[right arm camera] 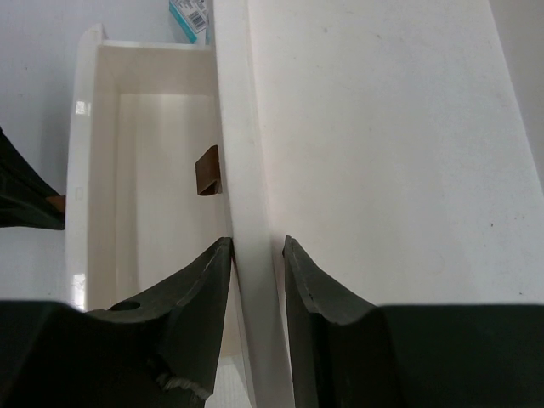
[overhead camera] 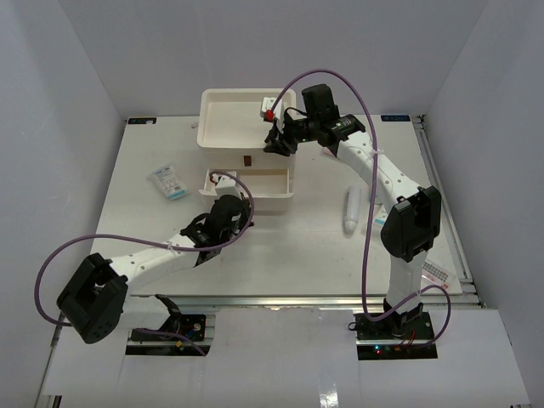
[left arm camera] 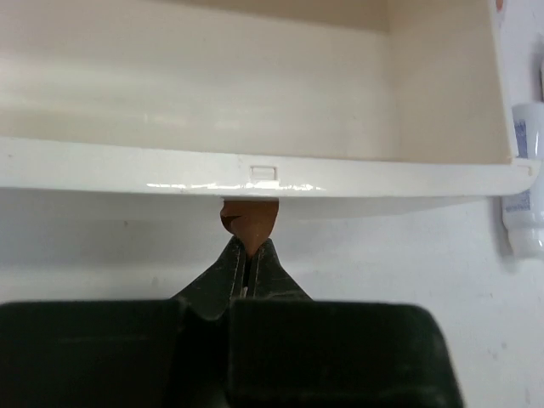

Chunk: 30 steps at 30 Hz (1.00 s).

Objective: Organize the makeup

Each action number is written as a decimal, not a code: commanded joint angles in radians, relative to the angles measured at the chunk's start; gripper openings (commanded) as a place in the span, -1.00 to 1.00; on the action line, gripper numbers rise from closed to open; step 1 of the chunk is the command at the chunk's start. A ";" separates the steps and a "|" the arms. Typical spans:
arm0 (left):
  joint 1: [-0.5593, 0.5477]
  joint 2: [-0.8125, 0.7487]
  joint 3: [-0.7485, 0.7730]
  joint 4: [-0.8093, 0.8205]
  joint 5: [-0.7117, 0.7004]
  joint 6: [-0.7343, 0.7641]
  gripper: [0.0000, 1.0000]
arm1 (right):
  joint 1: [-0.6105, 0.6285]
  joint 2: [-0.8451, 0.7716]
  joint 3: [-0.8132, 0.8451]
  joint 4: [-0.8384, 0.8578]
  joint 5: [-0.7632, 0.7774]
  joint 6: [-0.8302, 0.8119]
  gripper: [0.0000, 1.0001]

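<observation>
White plastic fills the top view: the two-drawer box (overhead camera: 223,106), with one drawer (overhead camera: 272,183) pulled out toward the arms. At the drawer's front lip sits the left pincer (overhead camera: 236,202), and the right pincer (overhead camera: 277,141) is at the box's near wall. A clear sachet (overhead camera: 170,181) lies left of the left pincer. A white tube (overhead camera: 351,211) lies well apart on its right. A pink packet (overhead camera: 437,272) lies just right of the right pincer, in from the tabletop (overhead camera: 297,255) edge. All three look unsorted.

In the left wrist view, the pincer is closed tight on the drawer's brown handle (left arm camera: 249,225). It is just below the drawer's lip.

In the right wrist view, the jaws clamp the box wall, steadying it, I judge. A brown piece (right arm camera: 206,170) shows ahead to their left, and I cannot identify it.
</observation>
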 commanded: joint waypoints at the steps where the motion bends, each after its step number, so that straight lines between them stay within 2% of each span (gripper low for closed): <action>1: -0.035 -0.104 -0.072 -0.049 0.030 -0.074 -1.00 | -0.022 -0.034 -0.008 0.046 0.053 0.004 -0.23; 3: -0.034 -0.127 -0.080 -0.059 0.029 -0.080 -1.00 | -0.023 -0.035 -0.006 0.046 0.053 0.009 -0.18; 5: -0.034 -0.135 -0.066 -0.083 0.014 -0.080 -0.31 | -0.021 -0.048 -0.002 0.047 0.056 0.021 0.11; 6: -0.036 -0.135 -0.059 -0.084 0.008 -0.080 -0.28 | -0.021 -0.049 -0.002 0.047 0.056 0.025 0.22; 7: -0.034 -0.143 -0.043 -0.084 0.006 -0.076 0.15 | -0.023 -0.072 -0.008 0.059 0.055 0.035 0.35; 8: -0.034 -0.154 -0.033 -0.084 0.011 -0.071 0.37 | -0.022 -0.100 -0.015 0.068 0.056 0.041 0.41; 9: -0.034 -0.162 -0.026 -0.097 0.015 -0.064 0.49 | -0.022 -0.128 -0.021 0.075 0.058 0.044 0.48; 14: -0.035 -0.208 0.002 -0.127 0.046 -0.029 0.64 | -0.027 -0.261 -0.044 0.078 0.066 0.053 0.69; 19: -0.034 -0.255 0.009 -0.132 0.104 0.020 0.72 | -0.062 -0.367 -0.150 0.079 0.063 0.077 0.76; 21: -0.036 -0.289 0.007 -0.133 0.141 0.040 0.74 | -0.091 -0.414 -0.209 0.080 0.064 0.092 0.77; 24: -0.034 -0.364 0.016 -0.149 0.204 0.086 0.82 | -0.165 -0.497 -0.364 0.122 0.139 0.182 0.89; 27: -0.033 -0.415 0.040 -0.191 0.246 0.125 0.92 | -0.257 -0.570 -0.535 0.164 0.255 0.288 0.80; 30: -0.034 -0.459 0.098 -0.231 0.284 0.151 0.96 | -0.346 -0.594 -0.641 0.153 0.274 0.358 0.80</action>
